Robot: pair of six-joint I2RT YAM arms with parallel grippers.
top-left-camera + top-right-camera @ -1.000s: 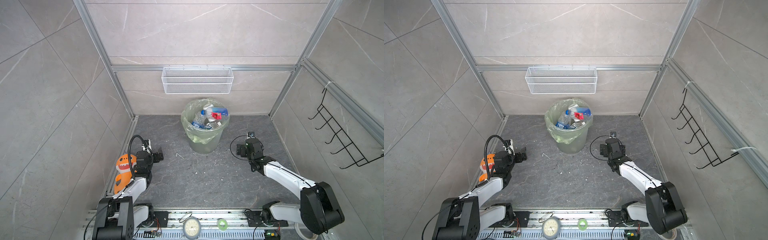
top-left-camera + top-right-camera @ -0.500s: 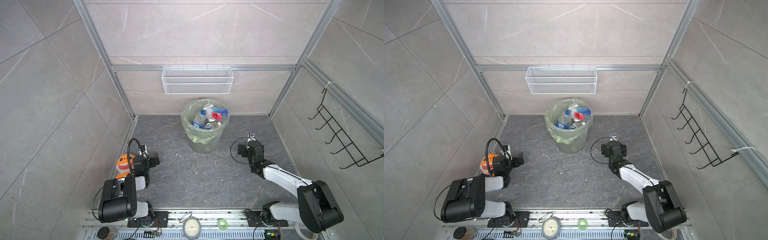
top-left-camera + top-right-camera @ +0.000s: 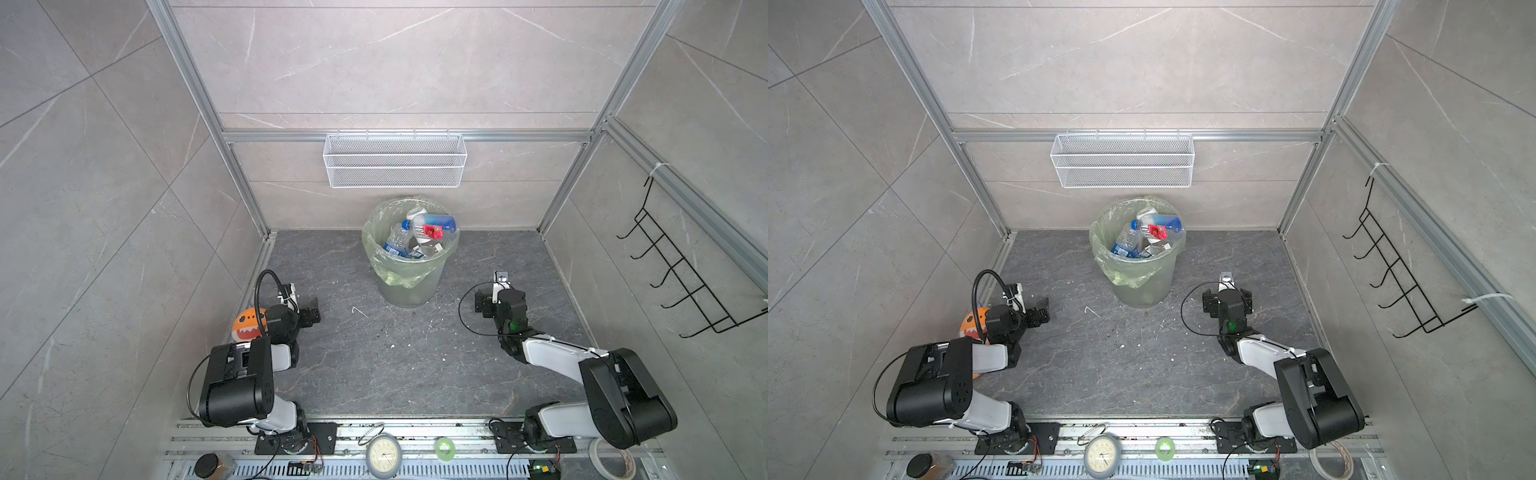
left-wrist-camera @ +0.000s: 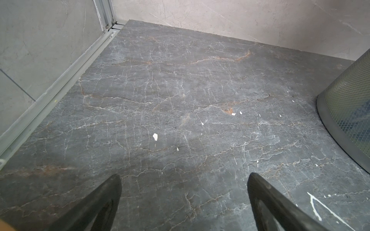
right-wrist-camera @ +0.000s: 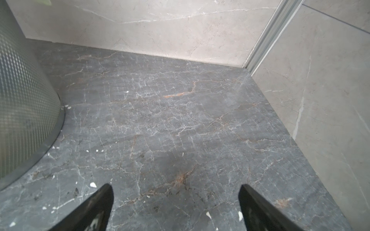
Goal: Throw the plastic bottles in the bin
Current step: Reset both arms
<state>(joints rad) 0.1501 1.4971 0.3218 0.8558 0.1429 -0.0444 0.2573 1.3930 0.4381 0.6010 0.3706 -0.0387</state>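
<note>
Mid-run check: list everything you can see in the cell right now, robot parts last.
bin: one, grey-green with pale green liner, back centre of floor
plastic bottles: several, clear with blue, white, red labels, all inside the bin; exact count hidden
wire basket: one, white, back wall above the bin
hook rack: one, black, right wall
plush shark: one, orange, floor by the left wall, beside the left arm
round dial: one, white, front rail
green tape roll: one, front rail
pale tape roll: one, front right corner
jar: one, dark lid, front left corner
left gripper: black fingers open, empty, left of the bin
right gripper: black fingers open, empty, right of the bin
</note>
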